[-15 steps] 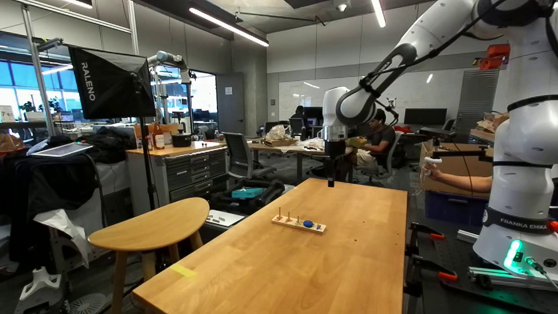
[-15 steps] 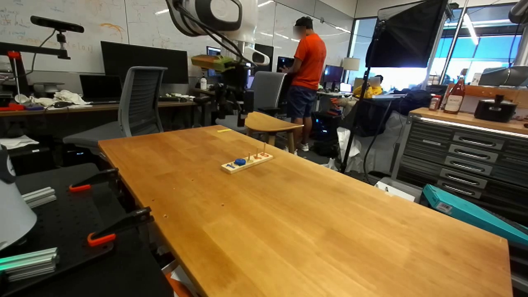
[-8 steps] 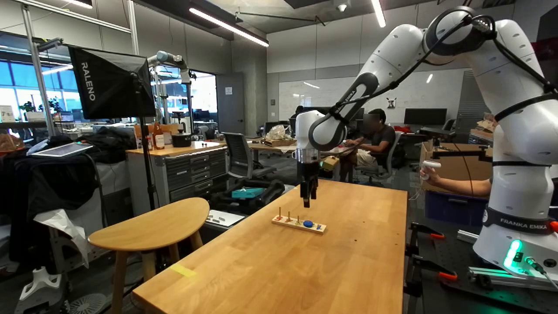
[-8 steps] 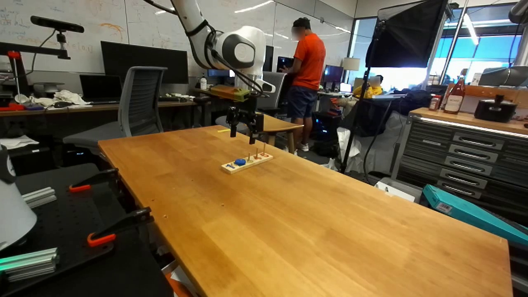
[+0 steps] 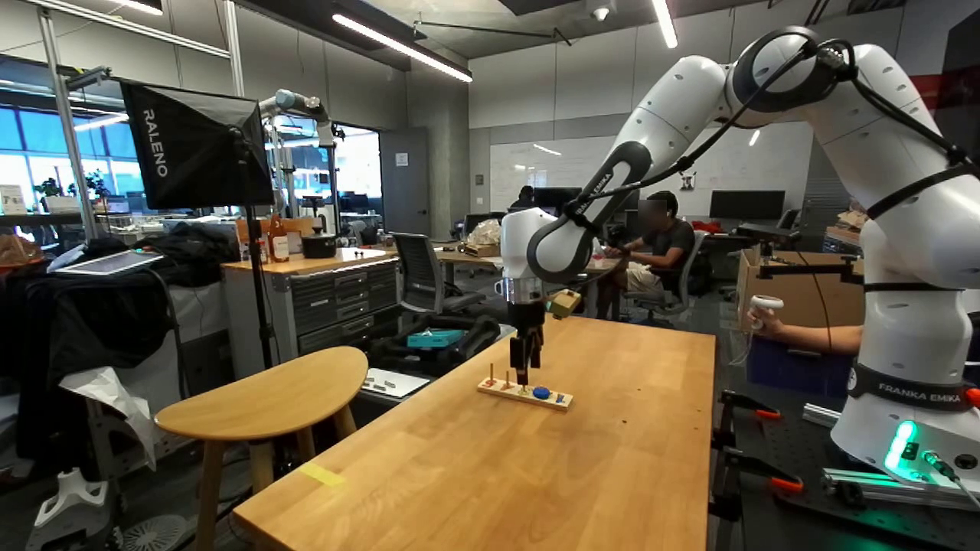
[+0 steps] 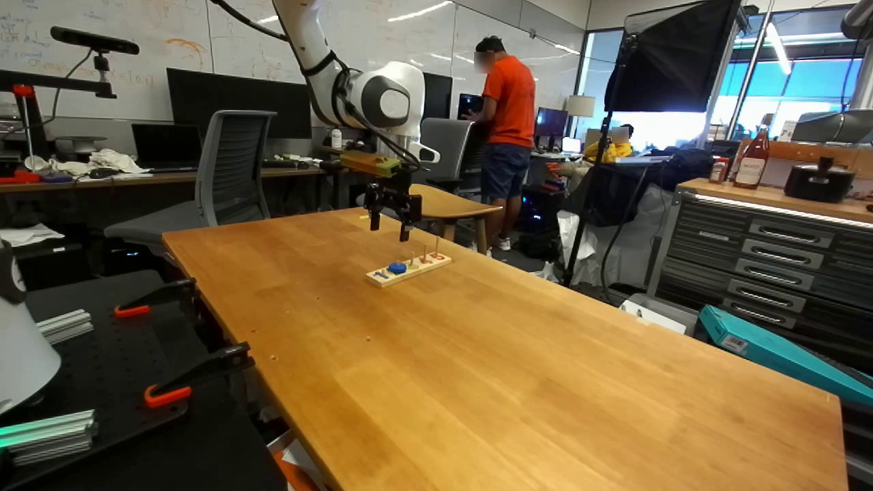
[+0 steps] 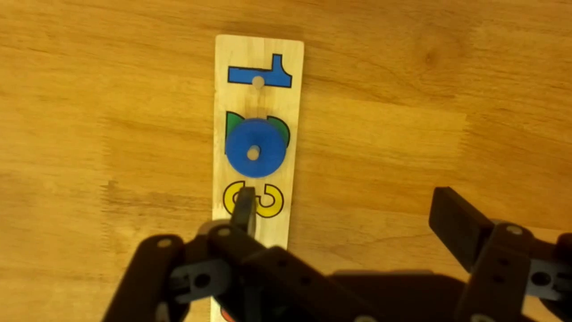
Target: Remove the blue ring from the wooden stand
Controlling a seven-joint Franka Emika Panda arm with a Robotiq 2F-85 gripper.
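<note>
The blue ring [image 7: 268,142] sits around a peg [image 7: 253,153] of the wooden stand [image 7: 223,98], partly covering a green numeral [image 7: 233,121], between the blue 1 [image 7: 243,75] and the yellow 3 [image 7: 275,205]. Above hangs the gripper [image 7: 344,192], its jaws wide apart and holding nothing, one over the stand by the yellow 3, the other over the table [image 7: 375,134]. In both exterior views the stand lies on it.

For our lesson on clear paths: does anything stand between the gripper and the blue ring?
Nothing visible stands between the open gripper and the blue ring. The ring sits around a peg on the wooden stand, so it probably needs lifting upward.
</note>
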